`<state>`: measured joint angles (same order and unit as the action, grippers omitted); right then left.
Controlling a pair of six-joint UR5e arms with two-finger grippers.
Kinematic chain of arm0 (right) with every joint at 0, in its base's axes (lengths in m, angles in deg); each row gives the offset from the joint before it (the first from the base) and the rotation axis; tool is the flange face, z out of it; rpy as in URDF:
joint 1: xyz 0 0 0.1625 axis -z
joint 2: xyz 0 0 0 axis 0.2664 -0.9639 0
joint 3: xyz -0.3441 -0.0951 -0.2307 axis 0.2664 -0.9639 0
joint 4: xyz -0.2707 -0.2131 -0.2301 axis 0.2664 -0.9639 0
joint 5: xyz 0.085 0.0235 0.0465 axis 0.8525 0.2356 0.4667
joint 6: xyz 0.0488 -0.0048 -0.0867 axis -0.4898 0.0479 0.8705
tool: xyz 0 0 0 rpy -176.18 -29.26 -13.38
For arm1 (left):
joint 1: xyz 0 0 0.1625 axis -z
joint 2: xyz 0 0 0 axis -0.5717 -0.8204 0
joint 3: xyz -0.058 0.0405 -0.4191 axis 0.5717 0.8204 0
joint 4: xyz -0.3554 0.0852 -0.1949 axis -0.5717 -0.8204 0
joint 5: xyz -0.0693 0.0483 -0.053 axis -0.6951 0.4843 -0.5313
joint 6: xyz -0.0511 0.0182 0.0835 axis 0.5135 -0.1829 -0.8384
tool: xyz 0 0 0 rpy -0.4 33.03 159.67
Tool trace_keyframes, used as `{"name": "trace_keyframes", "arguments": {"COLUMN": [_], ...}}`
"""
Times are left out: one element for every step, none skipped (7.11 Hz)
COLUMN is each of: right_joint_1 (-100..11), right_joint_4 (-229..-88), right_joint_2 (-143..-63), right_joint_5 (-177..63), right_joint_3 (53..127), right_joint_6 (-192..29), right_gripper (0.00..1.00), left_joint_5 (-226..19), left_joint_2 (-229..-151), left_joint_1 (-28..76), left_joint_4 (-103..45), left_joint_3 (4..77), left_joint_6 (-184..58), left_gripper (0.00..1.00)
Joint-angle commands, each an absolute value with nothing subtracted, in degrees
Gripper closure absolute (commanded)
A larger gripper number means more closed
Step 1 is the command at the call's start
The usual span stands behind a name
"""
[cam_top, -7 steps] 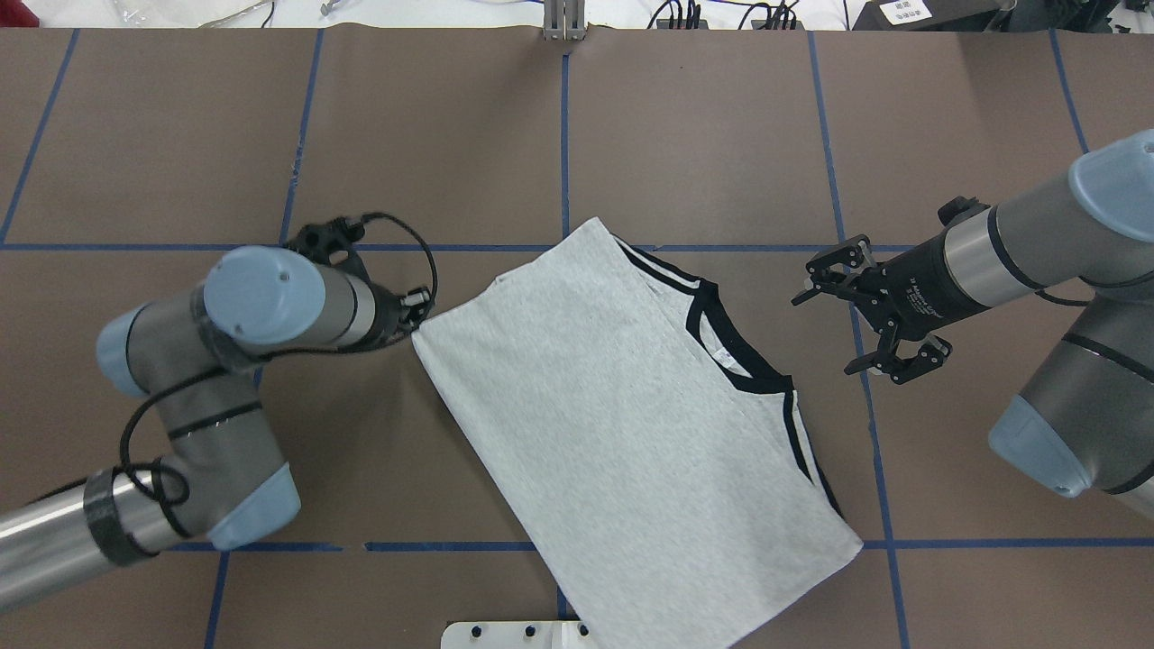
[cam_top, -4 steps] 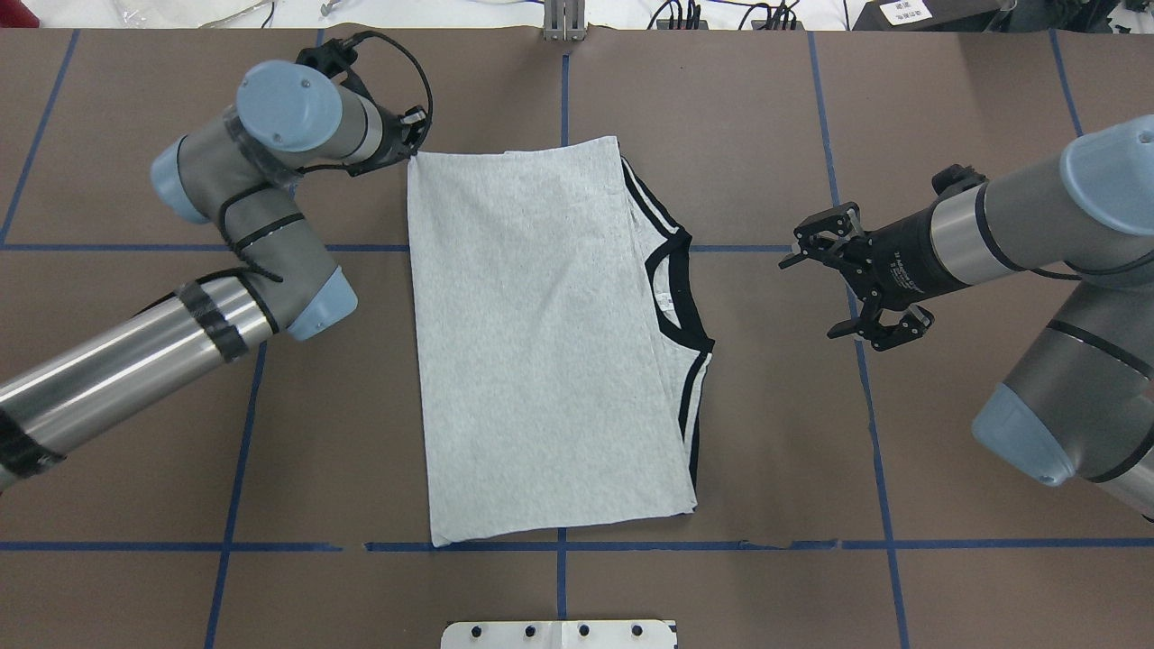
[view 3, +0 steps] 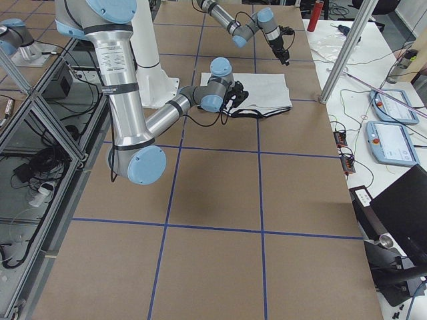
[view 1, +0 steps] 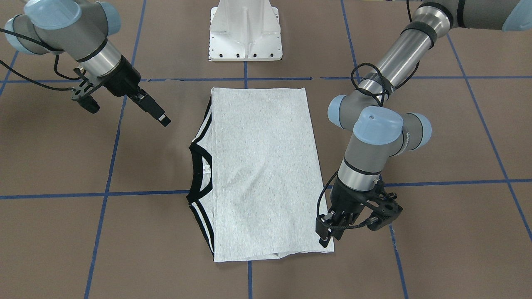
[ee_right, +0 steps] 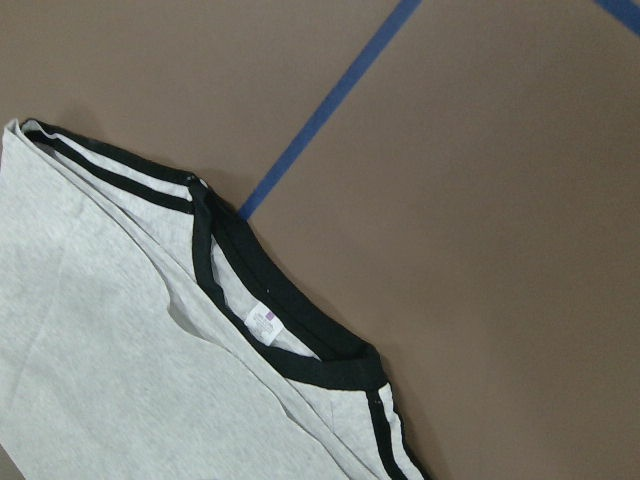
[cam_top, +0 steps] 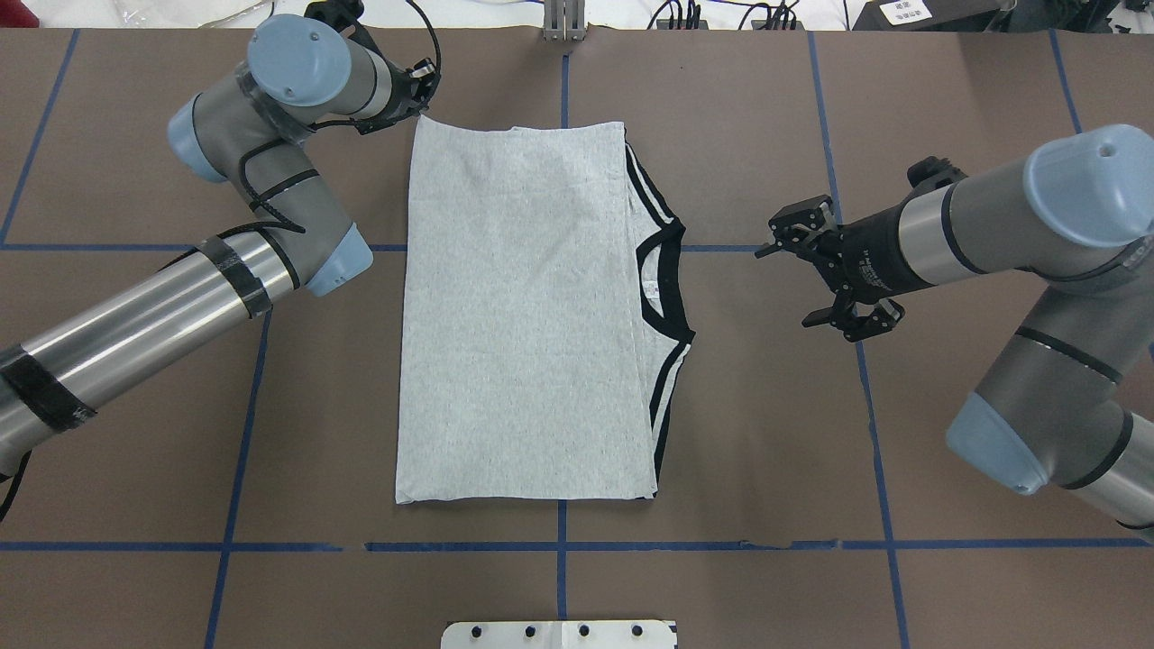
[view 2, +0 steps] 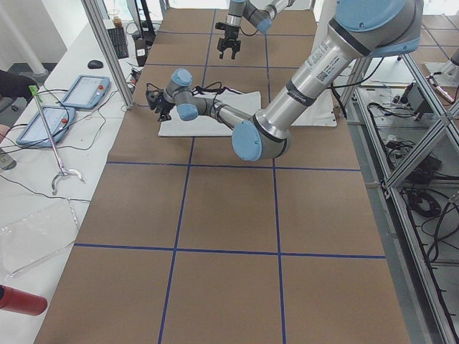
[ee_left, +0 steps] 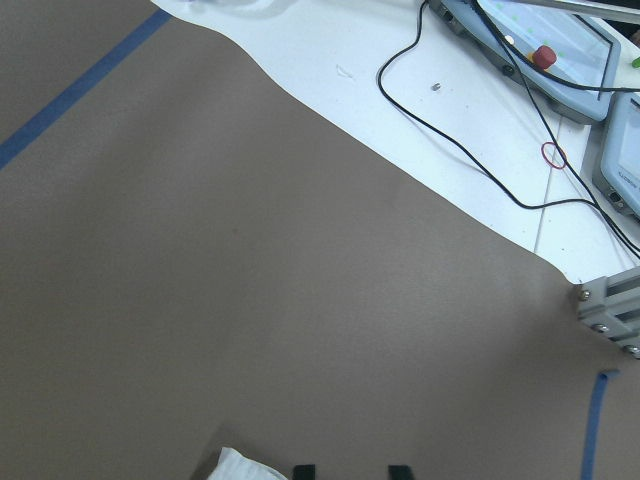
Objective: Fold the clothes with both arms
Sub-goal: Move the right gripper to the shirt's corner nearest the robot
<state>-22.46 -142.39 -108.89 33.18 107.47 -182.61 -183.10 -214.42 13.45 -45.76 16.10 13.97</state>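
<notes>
The clothes are one light grey T-shirt with a black-trimmed collar. It lies flat on the brown table, folded into a long rectangle with the collar on its right side. My left gripper sits at the shirt's far left corner. In the left wrist view its fingertips stand apart and open, and the shirt corner lies beside them, not between them. My right gripper hovers open to the right of the collar and clear of it. The right wrist view shows the collar and shoulder stripes.
The white pedestal base stands at the near table edge, below the shirt. Blue tape lines divide the brown surface into squares. A metal post and cables line the far edge. Control tablets lie beyond it.
The left arm swung the shirt by its corner from a diagonal lie to square with the table, ending at the far side. The right gripper moved slightly toward the collar.
</notes>
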Motion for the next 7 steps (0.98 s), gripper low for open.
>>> {"name": "trace_keyframes", "arguments": {"right_joint_1": [-12.47,-7.45,-4.1,-1.37,1.18,1.91,2.09], "right_joint_4": [-157.82,-162.98,-163.29,-163.38,-163.38,-163.38,-163.21], "right_joint_2": [-100.34,-97.68,-97.56,-97.39,-97.3,-97.21,-97.21], "right_joint_5": [24.64,19.46,16.53,14.85,11.7,10.89,10.79], "right_joint_3": [107.61,107.52,107.52,107.26,105.78,104.9,103.41], "right_joint_6": [-182.83,-183.26,-183.79,-184.75,-185.37,-185.46,-185.46], "right_gripper": [0.0,0.0,0.0,0.0,0.0,0.0,0.0], "left_joint_5": [-189.23,-189.24,-189.24,-189.15,-189.15,-189.15,-189.06], "left_joint_2": [-206.22,-205.14,-204.61,-204.26,-204.25,-204.08,-203.73], "left_joint_1": [13.56,13.56,13.56,13.56,13.56,13.56,13.56], "left_joint_4": [-45.01,-45.01,-45.01,-45.09,-45.01,-45.01,-45.01], "left_joint_3": [28.7,30.14,30.42,30.42,30.51,30.42,30.86], "left_joint_6": [14.13,14.13,14.13,14.13,14.13,14.13,14.13], "left_gripper": [0.32,0.32,0.32,0.32,0.32,0.31,0.31]}}
